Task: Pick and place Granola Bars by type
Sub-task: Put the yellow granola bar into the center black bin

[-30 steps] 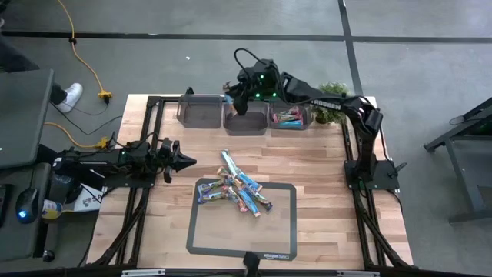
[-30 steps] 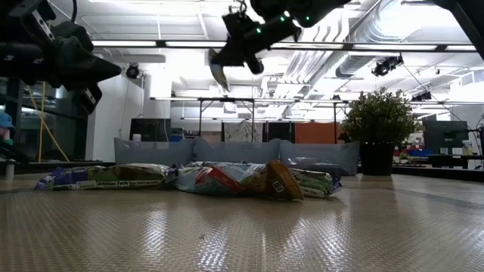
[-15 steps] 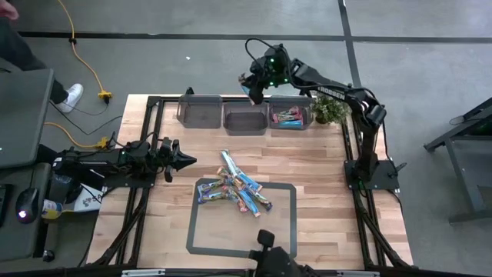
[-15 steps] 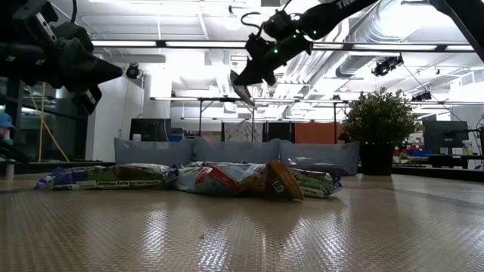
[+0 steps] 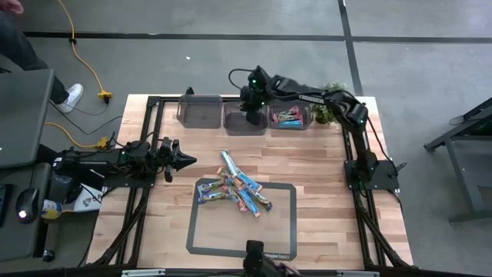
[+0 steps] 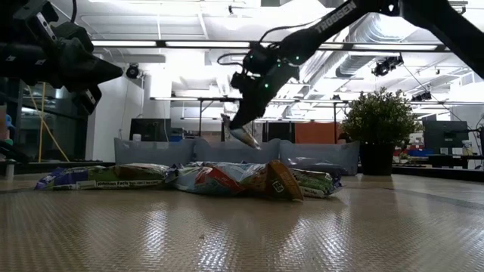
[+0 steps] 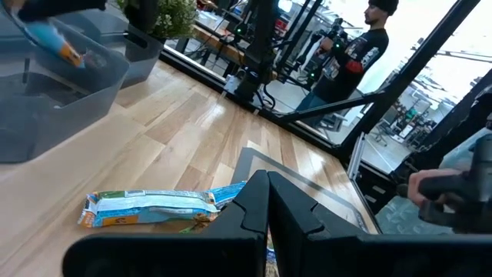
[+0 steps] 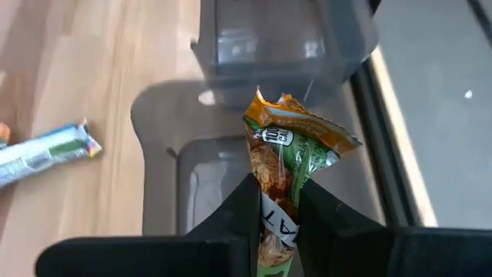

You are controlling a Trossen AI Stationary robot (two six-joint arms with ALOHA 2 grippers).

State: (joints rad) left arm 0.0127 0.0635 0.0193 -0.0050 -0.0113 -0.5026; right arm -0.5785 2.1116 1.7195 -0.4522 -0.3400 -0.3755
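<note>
Wood tabletop (image 5: 323, 177) carries three clear bins along its far edge and a taped rectangle (image 5: 284, 231) near me. I read the right gripper (image 5: 251, 115) as lowered over the middle bin (image 5: 237, 123); half a sec ago it rode higher, further back beyond the bin row. Jaws are nearly closed, pinching one orange-green bar (image 8: 288, 165) by its end, so the bar hangs just ahead of the fingertips w/ the empty bin floor directly below. My take: transport is done, release is next. Opening now should drop the bar inside the middle bin.

Bin to the gripper's right side in the high view (image 5: 290, 118) already holds pink/blue bars. Far bin on the other side (image 5: 200, 110) looks empty.

Remaining bars pile (image 5: 234, 190) lies well in front of the right gripper, toward the table centre, partly on the tape. Approx. ten left, so sorting is early.

Left gripper (image 5: 184, 160) waits fully closed, empty, parked beside the pile, clear of it.
</note>
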